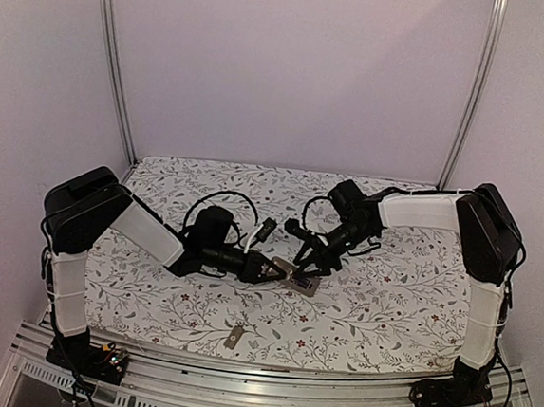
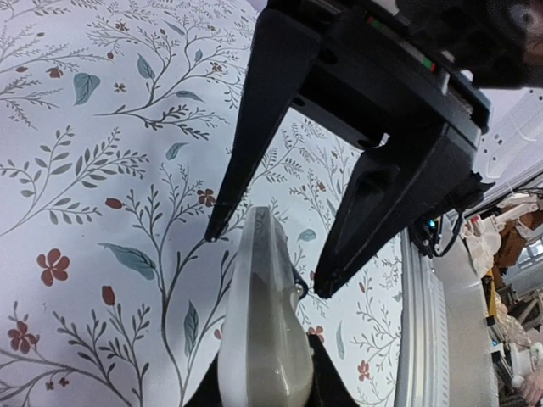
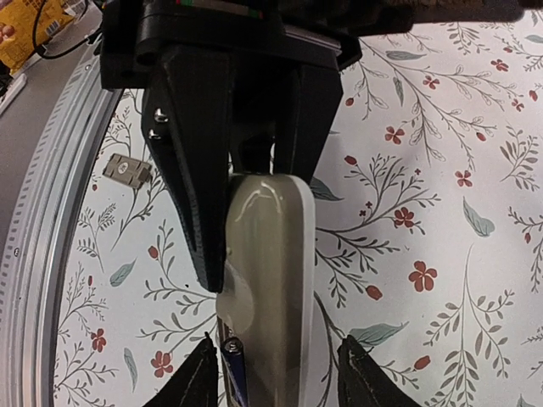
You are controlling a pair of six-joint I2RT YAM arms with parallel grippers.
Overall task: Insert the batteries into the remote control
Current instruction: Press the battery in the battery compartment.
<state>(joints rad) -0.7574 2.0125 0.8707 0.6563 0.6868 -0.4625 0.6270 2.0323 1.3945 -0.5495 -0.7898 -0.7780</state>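
The remote control (image 3: 271, 280) is held above the cloth with its grey-tan underside up. My left gripper (image 2: 267, 381) is shut on one end of it. In the top view the left gripper (image 1: 271, 268) and the remote (image 1: 300, 282) sit mid-table. One dark battery (image 3: 236, 373) with a metallic end lies in the open slot along the remote's edge. My right gripper (image 3: 276, 369) is open and straddles the remote's other end, with a gap on each side. From the left wrist its black fingers (image 2: 254, 144) flank the remote's tip (image 2: 265, 254).
A small grey-tan cover piece (image 1: 233, 338) lies on the floral cloth near the front edge, and shows again (image 3: 127, 172) beside the metal rail (image 3: 51, 212). Black cables (image 1: 225, 199) loop behind the left arm.
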